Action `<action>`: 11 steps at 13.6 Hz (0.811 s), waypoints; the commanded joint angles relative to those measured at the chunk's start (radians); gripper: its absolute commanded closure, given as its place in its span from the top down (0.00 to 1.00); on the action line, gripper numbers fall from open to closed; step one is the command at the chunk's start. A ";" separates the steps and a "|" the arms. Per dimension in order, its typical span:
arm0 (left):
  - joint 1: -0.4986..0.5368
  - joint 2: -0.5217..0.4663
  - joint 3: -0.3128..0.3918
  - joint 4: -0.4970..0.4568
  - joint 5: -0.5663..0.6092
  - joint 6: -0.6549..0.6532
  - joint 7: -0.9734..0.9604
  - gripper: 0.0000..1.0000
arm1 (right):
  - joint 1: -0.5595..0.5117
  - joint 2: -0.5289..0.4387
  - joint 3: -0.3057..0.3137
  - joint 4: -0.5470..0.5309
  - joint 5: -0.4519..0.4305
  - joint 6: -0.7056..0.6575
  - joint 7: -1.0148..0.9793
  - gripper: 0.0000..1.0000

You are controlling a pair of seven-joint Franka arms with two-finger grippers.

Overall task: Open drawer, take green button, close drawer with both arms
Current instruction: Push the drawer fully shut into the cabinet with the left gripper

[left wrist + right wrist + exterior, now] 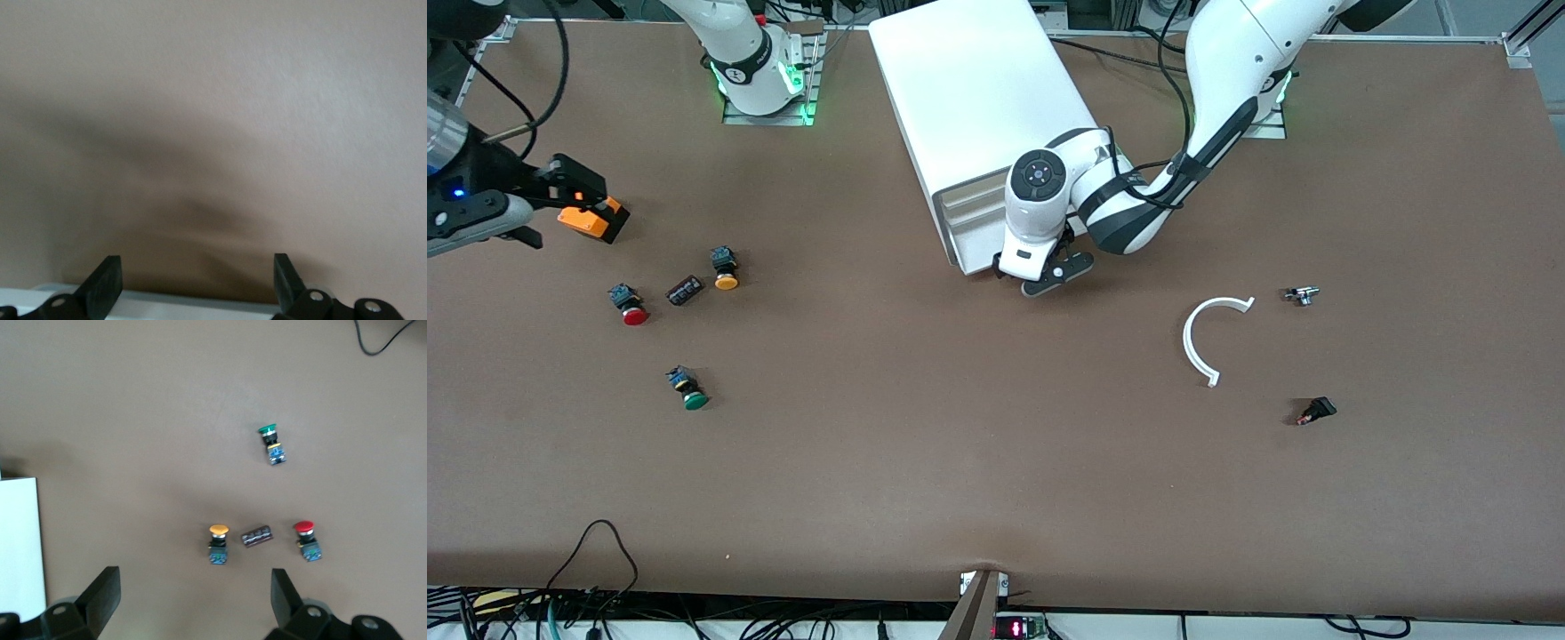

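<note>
White drawer cabinet (987, 116) shows its drawer partly open; we have our left hand (1056, 271) open at its front, pushing the drawer shut. Our right hand (193, 600) waits open above the tabletop (960, 444), where the green button (687, 389) lies.

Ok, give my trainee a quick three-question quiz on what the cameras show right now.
1. True or false: the left gripper is at the front of the white box-shaped drawer cabinet.
2. Which lies nearest the front camera? A: red-capped push button B: green-capped push button C: orange-yellow-capped push button
3. Fill in: the right gripper has its fingers ____.

Key: 1 true; 2 B; 3 open.
</note>
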 commanded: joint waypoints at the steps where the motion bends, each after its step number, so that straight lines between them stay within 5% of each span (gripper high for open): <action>1: 0.007 0.009 -0.033 -0.012 -0.050 -0.003 0.000 1.00 | 0.003 -0.012 0.016 0.007 -0.033 -0.017 0.048 1.00; 11: 0.058 0.033 -0.067 0.001 -0.216 -0.011 0.166 1.00 | 0.008 0.040 0.019 0.072 -0.041 -0.008 0.051 1.00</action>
